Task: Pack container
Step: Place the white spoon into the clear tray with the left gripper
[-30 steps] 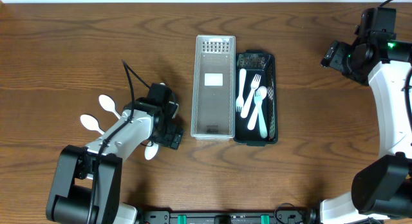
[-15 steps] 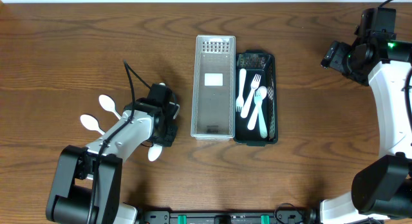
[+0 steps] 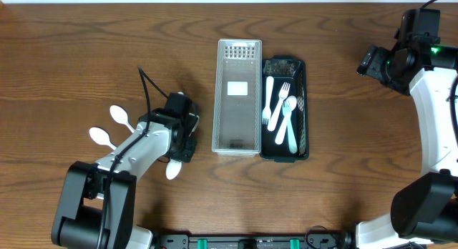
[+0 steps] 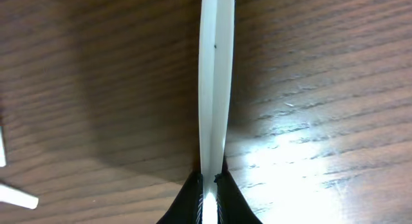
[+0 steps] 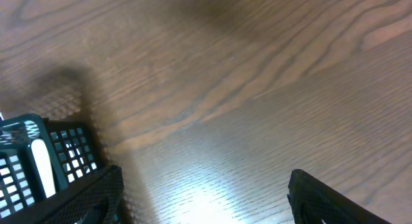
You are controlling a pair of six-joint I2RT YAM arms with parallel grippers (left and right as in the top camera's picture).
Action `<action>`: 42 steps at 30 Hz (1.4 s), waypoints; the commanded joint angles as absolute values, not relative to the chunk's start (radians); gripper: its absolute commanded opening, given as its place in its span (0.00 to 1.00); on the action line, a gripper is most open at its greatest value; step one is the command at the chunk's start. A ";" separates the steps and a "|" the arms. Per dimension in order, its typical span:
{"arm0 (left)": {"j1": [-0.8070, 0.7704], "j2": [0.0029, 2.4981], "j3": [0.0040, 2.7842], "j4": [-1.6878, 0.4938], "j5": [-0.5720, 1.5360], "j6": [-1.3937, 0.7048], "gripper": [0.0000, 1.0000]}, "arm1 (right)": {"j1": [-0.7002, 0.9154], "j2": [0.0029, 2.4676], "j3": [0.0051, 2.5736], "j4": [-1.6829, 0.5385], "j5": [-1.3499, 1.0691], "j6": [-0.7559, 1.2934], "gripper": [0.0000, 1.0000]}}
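Observation:
My left gripper [image 3: 184,147] is shut on the handle of a white plastic spoon [image 3: 172,170] lying on the table left of the containers. In the left wrist view the handle [image 4: 214,89] runs straight up from between the closed jaws [image 4: 210,182]. The dark green basket [image 3: 304,99] holds white forks and a spoon [image 3: 280,109]. Beside it on the left stands a clear mesh basket [image 3: 236,127] with nothing in it. My right gripper [image 5: 206,192] hangs open over bare wood at the far right [image 3: 372,61], holding nothing.
Two more white spoons [image 3: 119,118] [image 3: 101,137] lie on the wood left of my left arm; their handle ends [image 4: 14,197] show at the left wrist view's edge. The dark basket's corner [image 5: 58,153] sits at the left of the right wrist view.
My left gripper has closed from wide open onto the spoon's handle, and the spoon's bowl has shifted slightly. The right arm has not moved.

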State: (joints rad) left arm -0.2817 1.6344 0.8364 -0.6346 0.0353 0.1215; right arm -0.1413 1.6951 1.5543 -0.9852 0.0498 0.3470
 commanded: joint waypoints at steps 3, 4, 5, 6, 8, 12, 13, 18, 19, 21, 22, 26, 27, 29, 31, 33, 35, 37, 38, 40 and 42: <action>-0.281 1.590 1.027 -0.774 0.002 0.070 0.06 | -0.145 1.695 1.548 -0.989 0.064 0.332 0.85; -0.284 1.578 1.082 -0.819 0.002 0.042 0.06 | -0.145 1.695 1.548 -0.989 0.064 0.332 0.85; -0.288 1.570 1.133 -0.859 0.002 0.020 0.06 | -0.145 1.695 1.548 -0.989 0.064 0.332 0.85; -0.297 1.560 1.191 -0.900 0.002 -0.002 0.06 | -0.145 1.695 1.548 -0.988 0.064 0.332 0.85; -0.326 1.549 1.292 -0.955 0.003 -0.046 0.06 | -0.145 1.695 1.548 -0.988 0.064 0.332 0.85; -0.417 1.547 1.425 -0.958 0.003 -0.166 0.05 | -0.145 1.695 1.548 -0.986 0.064 0.332 0.85; -0.443 1.547 1.436 -0.933 0.003 -0.217 0.06 | -0.145 1.695 1.548 -0.985 0.064 0.332 0.85; -0.547 1.578 1.438 -0.796 0.003 -0.351 0.06 | -0.144 1.695 1.548 -0.985 0.064 0.332 0.85; -0.558 1.594 1.438 -0.782 0.003 -0.355 0.06 | -0.144 1.695 1.548 -0.985 0.064 0.332 0.85; -0.574 1.636 1.438 -0.770 0.003 -0.358 0.06 | -0.144 1.695 1.548 -0.986 0.064 0.332 0.85; -0.576 1.663 1.438 -0.771 0.004 -0.358 0.06 | -0.144 1.695 1.548 -0.987 0.064 0.332 0.85; -0.575 1.782 1.438 -0.773 0.004 -0.358 0.06 | -0.144 1.695 1.548 -0.988 0.064 0.332 0.85; -0.575 1.804 1.438 -0.772 0.004 -0.358 0.06 | -0.144 1.695 1.548 -0.988 0.064 0.332 0.85; -0.575 1.842 1.438 -0.772 0.004 -0.357 0.06 | -0.144 1.695 1.548 -0.988 0.064 0.332 0.85; -0.575 1.863 1.438 -0.773 0.004 -0.357 0.06 | -0.144 1.695 1.548 -0.988 0.063 0.332 0.85; -0.575 1.866 1.438 -0.772 0.004 -0.357 0.06 | -0.144 1.695 1.548 -0.988 0.064 0.332 0.85; -0.575 1.860 1.438 -0.772 0.004 -0.356 0.22 | -0.144 1.695 1.548 -0.988 0.064 0.332 0.85; -0.575 1.848 1.438 -0.772 0.004 -0.343 0.43 | -0.144 1.695 1.548 -0.988 0.064 0.332 0.85; -0.575 1.841 1.438 -0.772 0.004 -0.336 0.43 | -0.145 1.695 1.548 -0.988 0.064 0.332 0.85; -0.575 1.819 1.443 -0.772 0.002 -0.321 0.46 | -0.144 1.695 1.548 -0.988 0.064 0.332 0.85; -0.575 1.788 1.456 -0.780 0.002 -0.299 0.55 | -0.145 1.695 1.548 -0.988 0.064 0.332 0.85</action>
